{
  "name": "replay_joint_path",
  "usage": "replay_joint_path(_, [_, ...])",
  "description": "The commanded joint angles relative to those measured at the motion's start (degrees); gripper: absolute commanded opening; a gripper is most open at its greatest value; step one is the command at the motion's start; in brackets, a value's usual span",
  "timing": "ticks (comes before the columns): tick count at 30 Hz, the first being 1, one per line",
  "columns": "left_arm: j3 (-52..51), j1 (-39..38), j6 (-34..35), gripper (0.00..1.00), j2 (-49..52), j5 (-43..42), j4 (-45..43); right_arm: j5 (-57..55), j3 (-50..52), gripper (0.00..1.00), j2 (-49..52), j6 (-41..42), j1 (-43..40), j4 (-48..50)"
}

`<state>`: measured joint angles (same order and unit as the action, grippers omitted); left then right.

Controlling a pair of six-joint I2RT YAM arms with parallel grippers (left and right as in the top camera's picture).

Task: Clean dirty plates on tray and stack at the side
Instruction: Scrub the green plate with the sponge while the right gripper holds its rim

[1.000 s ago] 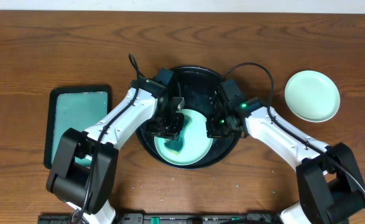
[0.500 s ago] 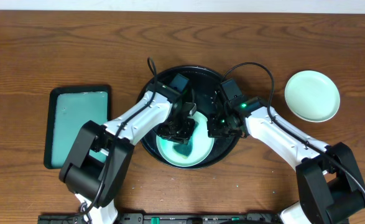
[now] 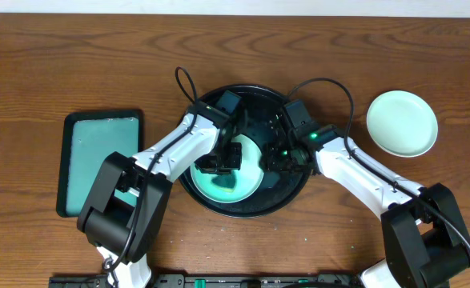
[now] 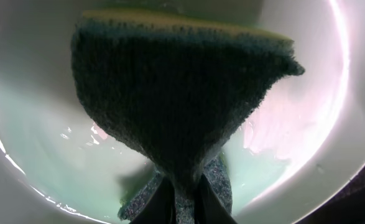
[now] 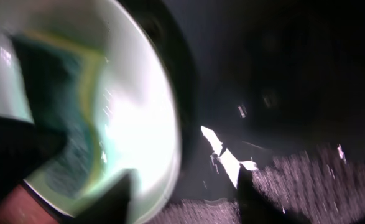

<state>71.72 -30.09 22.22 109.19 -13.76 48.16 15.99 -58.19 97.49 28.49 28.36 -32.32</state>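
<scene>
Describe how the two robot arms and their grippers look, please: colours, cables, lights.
Both the left arm and the right arm have white links and black joints. A thin black cable loops near each wrist. The left gripper and the right gripper are black; a small green light glows on the right wrist.

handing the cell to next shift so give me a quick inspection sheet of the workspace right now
surface: wooden table, brown grain
job's things: black tray at centre, one mint plate inside it; a second plate on the table at the right
clutter: teal rectangular tray at the left
grippers: left gripper shut on sponge, sponge on the mint plate; right gripper open, that plate's rim between its fingers
cables: left arm's cable and right arm's cable each arc in a black loop
surroundings: nothing seen
</scene>
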Motion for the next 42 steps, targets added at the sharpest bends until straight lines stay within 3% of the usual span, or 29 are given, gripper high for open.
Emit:
replay_joint_path(1, [-0.2, 0.0, 0.8, 0.07, 1.4, 8.2, 0.0, 0.4, -0.2, 0.70, 1.3, 0.5, 1.6, 3.3])
replay_joint_path(8, [-0.2, -0.7, 0.8, 0.08, 1.4, 7.9, 0.2, 0.6, -0.2, 0.45, 8.7, 5.2, 4.9, 9.9])
replay_joint_path(13, [-0.2, -0.7, 0.8, 0.07, 1.4, 7.8, 0.5, 0.5, -0.2, 0.05, 14.2, 9.0, 6.1, 10.9])
replay_joint_path(14, [-0.2, -0.7, 0.8, 0.07, 1.4, 7.8, 0.6, 0.5, -0.2, 0.01, 14.9, 9.5, 6.1, 10.9])
replay_joint_path(25, [0.8, -0.4, 3.3, 0.07, 0.3, 8.1, -2.7, -2.5, -0.2, 0.02, 15.8, 13.7, 6.1, 8.9])
replay_joint_path(33, [4.0, 1.5, 9.3, 0.07, -0.4, 11.9, -1.1, -3.3, -0.2, 0.02, 15.8, 14.4, 6.1, 7.8])
replay_joint_path(42, [4.8, 3.5, 9.9, 0.07, -1.5, 11.1, -0.1, -4.0, -0.1, 0.01, 15.8, 15.2, 6.1, 7.6])
